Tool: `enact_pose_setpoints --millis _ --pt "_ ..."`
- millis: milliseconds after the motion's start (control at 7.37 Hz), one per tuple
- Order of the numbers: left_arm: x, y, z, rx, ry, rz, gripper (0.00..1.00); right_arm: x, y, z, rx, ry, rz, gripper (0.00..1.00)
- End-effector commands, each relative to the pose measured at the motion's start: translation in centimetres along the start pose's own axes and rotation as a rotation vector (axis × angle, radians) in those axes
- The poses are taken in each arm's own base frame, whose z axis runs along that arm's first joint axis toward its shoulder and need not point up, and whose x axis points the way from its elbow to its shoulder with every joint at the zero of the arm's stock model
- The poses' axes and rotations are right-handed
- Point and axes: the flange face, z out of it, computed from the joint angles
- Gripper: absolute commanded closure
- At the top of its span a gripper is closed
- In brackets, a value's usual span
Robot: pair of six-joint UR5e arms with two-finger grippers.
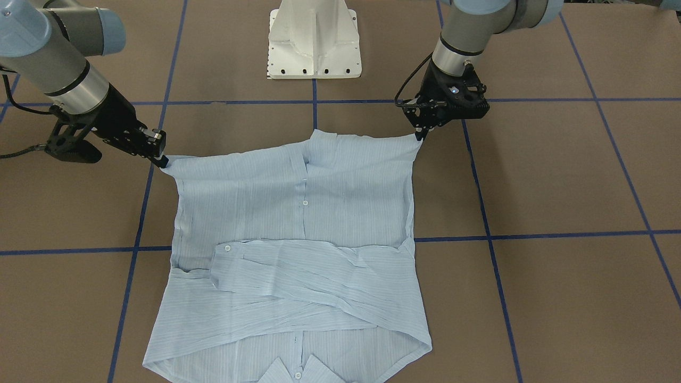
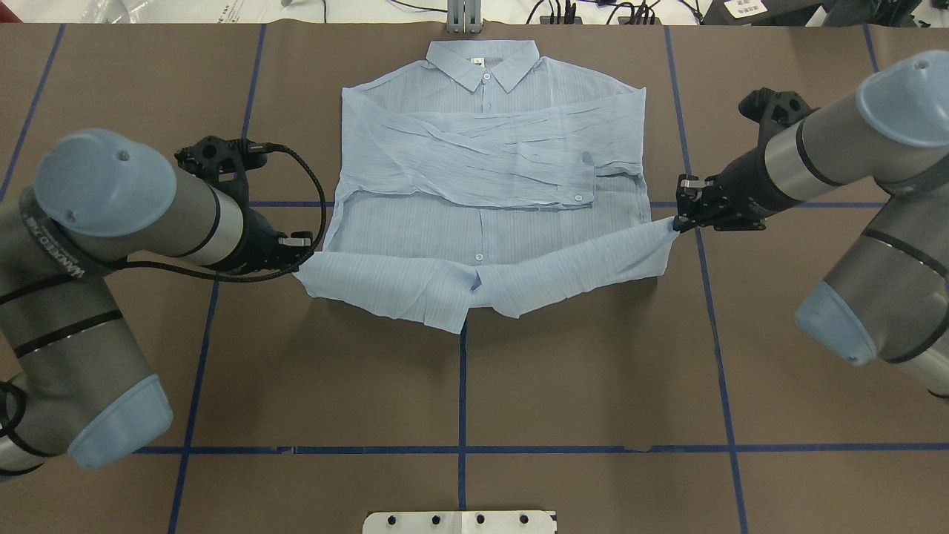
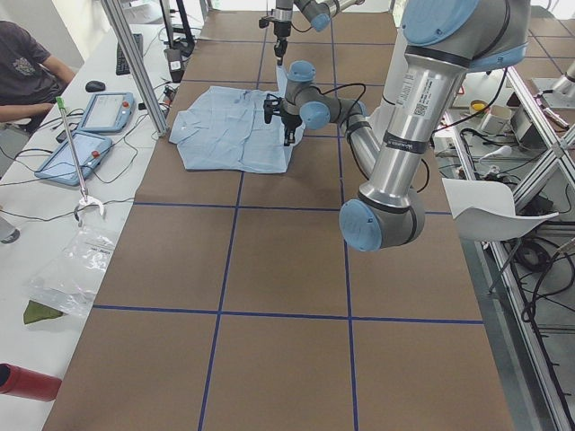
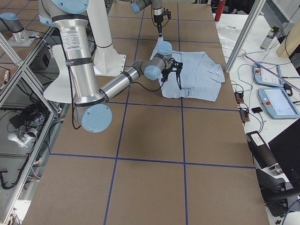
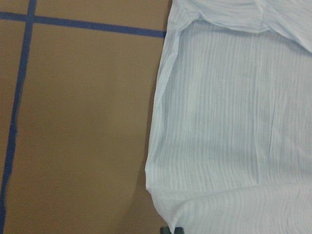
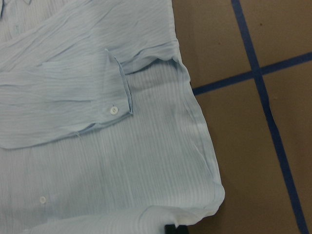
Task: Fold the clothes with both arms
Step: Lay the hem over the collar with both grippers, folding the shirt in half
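Observation:
The pale blue striped shirt (image 2: 482,170) lies face up on the brown table, collar (image 2: 485,63) at the far edge, both sleeves crossed over the chest. Its near hem is raised off the table and stretched between the two arms. My left gripper (image 2: 302,256) is shut on the hem's left corner, and shows on the right in the front-facing view (image 1: 422,136). My right gripper (image 2: 676,222) is shut on the other corner (image 1: 165,161). The wrist views look down the cloth (image 5: 229,122) (image 6: 97,161), with only the fingertips at the bottom edge.
The white pedestal base (image 1: 314,37) stands at the table's near side, behind the hem. Blue tape lines (image 2: 461,386) grid the brown table. A side bench holds tablets (image 3: 103,112), cables and a seated person (image 3: 27,63).

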Motion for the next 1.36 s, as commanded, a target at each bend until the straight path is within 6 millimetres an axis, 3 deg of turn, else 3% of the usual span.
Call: enact_pose_setpoints --millis 0,271,542,678,1085,1221 --pt "1.1 -6.3 2.2 0.057 0.057 -0.026 1.0 -2.4 -5.6 0.7 0.042 0.003 0.012 1.0" --pt "1.2 -13.4 2.7 0.131 0.086 -0.062 1.0 -2.9 -11.2 1.0 0.067 0.028 -0.011 1.0" --pt "-1.6 -18.9 2.8 0.131 0.142 -0.041 1.0 -3.5 -15.9 0.6 0.072 0.04 -0.01 1.0" --pt "-1.0 -21.2 4.5 0.135 0.137 -0.048 1.0 -4.6 -17.7 1.1 0.074 0.05 0.001 1.0" --pt "-0.4 -25.4 8.8 0.151 0.159 -0.044 1.0 -6.8 -21.6 3.9 0.056 0.098 0.028 1.0" --pt "-0.4 -26.1 9.2 0.152 0.154 -0.051 1.0 -7.4 -22.2 4.1 0.054 0.103 0.034 1.0"
